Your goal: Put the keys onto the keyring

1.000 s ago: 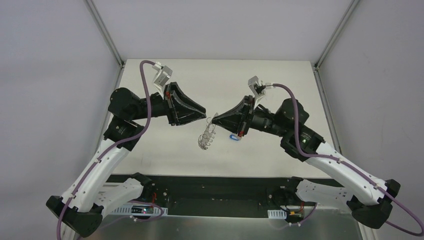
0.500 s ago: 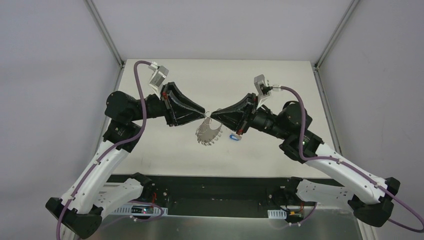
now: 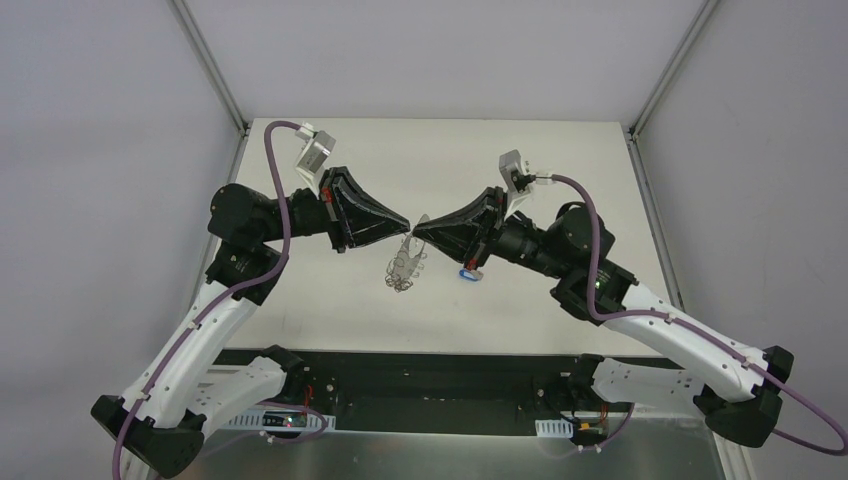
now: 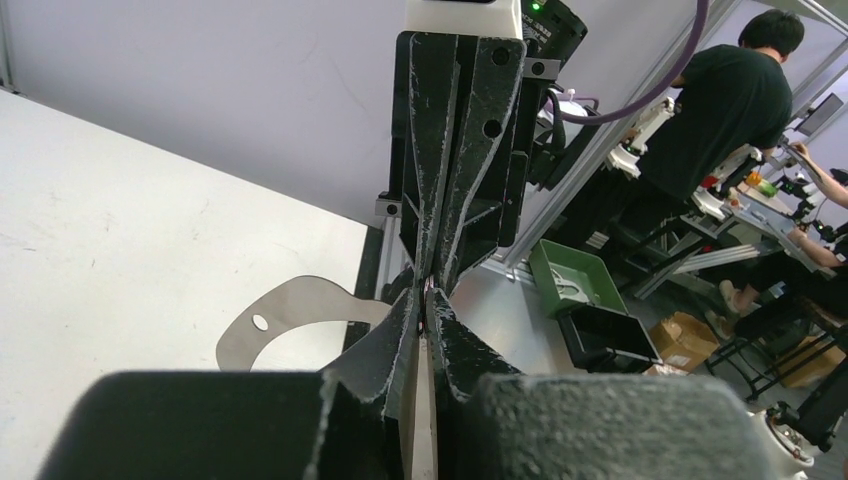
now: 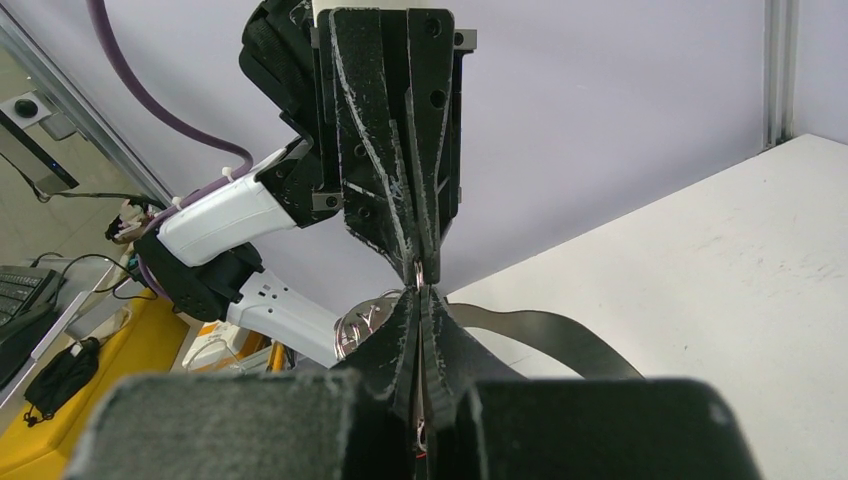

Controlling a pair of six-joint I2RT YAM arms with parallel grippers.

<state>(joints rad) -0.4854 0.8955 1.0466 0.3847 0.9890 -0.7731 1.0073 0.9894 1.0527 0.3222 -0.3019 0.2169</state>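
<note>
The keyring (image 3: 404,268), a silvery ring with many small loops, hangs above the table between my two grippers. My left gripper (image 3: 405,225) and right gripper (image 3: 418,233) meet tip to tip at its top, and both are shut on it. In the left wrist view, the left gripper (image 4: 428,292) pinches a thin silvery strip, and the ring's flat band (image 4: 290,305) curves off to the left. In the right wrist view, the right gripper (image 5: 420,290) pinches wire, with the loops (image 5: 358,325) at its left. The small blue key (image 3: 467,273) lies on the table under the right gripper.
The white table (image 3: 560,170) is bounded by grey walls and metal corner posts (image 3: 210,65). A black rail (image 3: 430,365) runs along the near edge by the arm bases. A green bin (image 4: 575,280) and a person (image 4: 735,110) are beyond the table.
The right gripper has closed in on the left gripper's tip, which now also grips the keyring. The ring swung flat, then back edge-on. The blue key has not moved.
</note>
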